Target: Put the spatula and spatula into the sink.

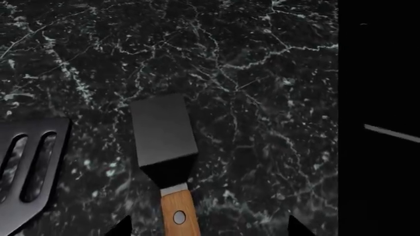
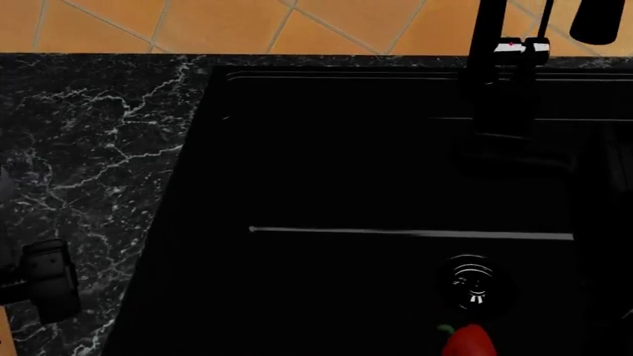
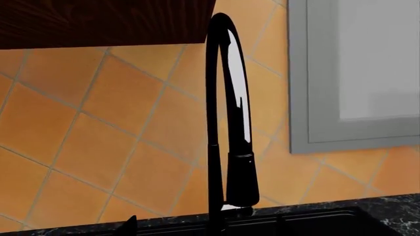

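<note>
Jaws' spread unreadable on both arms; solid-bladed spatula [image 1: 165, 147] lies beside slotted spatula [image 1: 26, 169], near sink [image 2: 213, 185] edge.

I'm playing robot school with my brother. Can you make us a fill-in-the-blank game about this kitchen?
1. The solid spatula lies on the black marble ____.
2. Its handle is made of light ____.
3. Beside it lies a second turner whose blade has long ____ cut through it.
4. In the sink, near the round drain, sits something colored ____.

Missing words: countertop; wood; slots; red
</note>
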You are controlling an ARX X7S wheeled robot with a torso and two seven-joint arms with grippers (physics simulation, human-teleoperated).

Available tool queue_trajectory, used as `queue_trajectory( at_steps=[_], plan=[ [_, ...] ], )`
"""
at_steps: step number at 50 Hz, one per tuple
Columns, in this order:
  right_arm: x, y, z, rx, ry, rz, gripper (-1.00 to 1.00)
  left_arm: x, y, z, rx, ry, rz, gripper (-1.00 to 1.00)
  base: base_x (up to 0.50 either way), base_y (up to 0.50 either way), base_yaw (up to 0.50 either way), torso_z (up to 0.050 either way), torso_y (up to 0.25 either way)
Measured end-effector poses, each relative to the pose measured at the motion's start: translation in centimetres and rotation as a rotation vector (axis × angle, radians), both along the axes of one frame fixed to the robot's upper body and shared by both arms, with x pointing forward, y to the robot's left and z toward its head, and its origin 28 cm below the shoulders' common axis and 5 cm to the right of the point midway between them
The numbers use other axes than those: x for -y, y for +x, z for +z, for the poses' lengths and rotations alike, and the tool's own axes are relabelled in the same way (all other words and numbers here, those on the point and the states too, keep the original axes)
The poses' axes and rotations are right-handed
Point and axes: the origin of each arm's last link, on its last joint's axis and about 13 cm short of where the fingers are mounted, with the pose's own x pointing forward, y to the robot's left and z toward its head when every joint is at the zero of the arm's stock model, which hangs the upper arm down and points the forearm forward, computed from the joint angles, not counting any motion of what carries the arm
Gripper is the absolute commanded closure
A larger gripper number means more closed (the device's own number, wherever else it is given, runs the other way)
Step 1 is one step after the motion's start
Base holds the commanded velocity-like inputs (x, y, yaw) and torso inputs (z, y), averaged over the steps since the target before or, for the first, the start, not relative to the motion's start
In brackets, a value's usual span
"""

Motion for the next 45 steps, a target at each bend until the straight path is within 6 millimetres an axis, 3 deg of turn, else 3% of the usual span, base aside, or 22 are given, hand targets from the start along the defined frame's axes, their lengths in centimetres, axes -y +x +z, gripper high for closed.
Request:
queue_trajectory(
  at_steps=[19,45],
  plan=[
    [0.0,-0.2,-0.1,0.002,0.007,0.002,-1.00,-0.3,0.5,-1.0,-0.064,-0.051,0.079,-1.00,0.00,0.00,0.00,0.000,0.000],
    [0.0,-0.3,-0.3,0.003,0.012,-0.001,-1.00,-0.3,-0.4,-2.6,-0.102,-0.045,0.074,-1.00,0.00,0.00,0.00,0.000,0.000]
  ],
)
